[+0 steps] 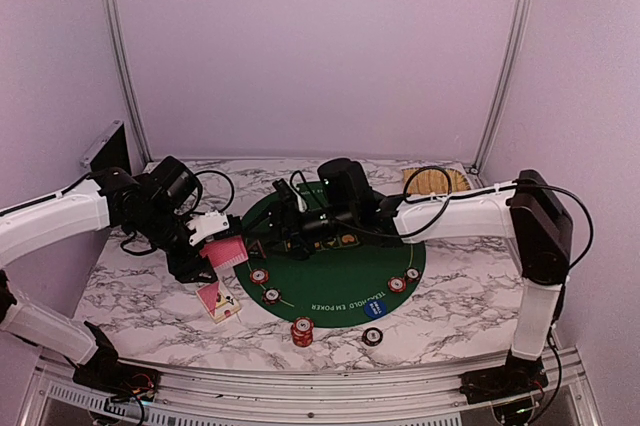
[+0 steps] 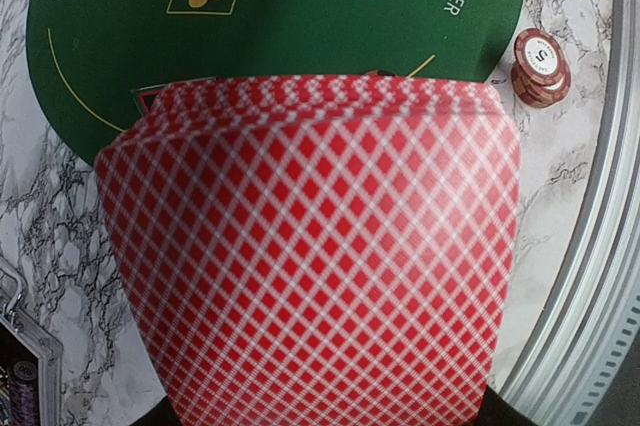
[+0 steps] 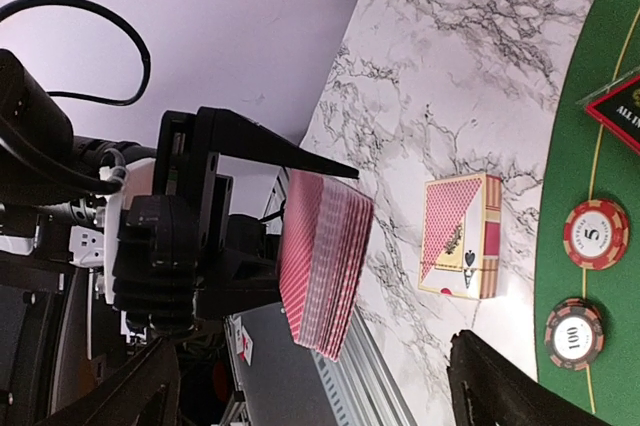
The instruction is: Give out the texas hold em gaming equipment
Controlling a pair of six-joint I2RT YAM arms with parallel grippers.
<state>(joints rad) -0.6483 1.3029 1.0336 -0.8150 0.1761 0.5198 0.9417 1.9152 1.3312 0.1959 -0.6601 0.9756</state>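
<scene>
Holding right now: the left gripper (image 1: 215, 246) is clamped on a thick deck of red-backed playing cards (image 2: 310, 266). It's lifted off the marble table (image 1: 450, 316) just left of the green mat (image 1: 320, 281).
Deck shape: splayed, not square. The card edges sit stepped like a half-fan in both wrist views.
Right claw: the right gripper (image 3: 318, 346) hangs over the far-left part of the mat, fingers spread wide with nothing between them. Its camera looks straight at the deck.
Chips: poker chips (image 1: 259, 276) sit on the mat's near-left edge, with a couple more on the right side. A small chip stack (image 1: 302, 330) is on the marble just off the near rim.
Markers: the blue disc (image 1: 372, 296) is on the near-right part of the mat, and the black triangular marker (image 3: 620, 111) is on the left part.
Card box (image 1: 218, 303): lying flat on the marble, just near of the held deck.
My guess at the step: peeling cards off the deck to deal them, probably an arm-to-arm handoff.
What could go wrong: with the deck fanned like that, the pinch may only bite some of the cards, so a nudge could spill the rest. The right claw could also drag off a clump instead of one card. The two arms are close together, so fingers could bump mid-grab.
</scene>
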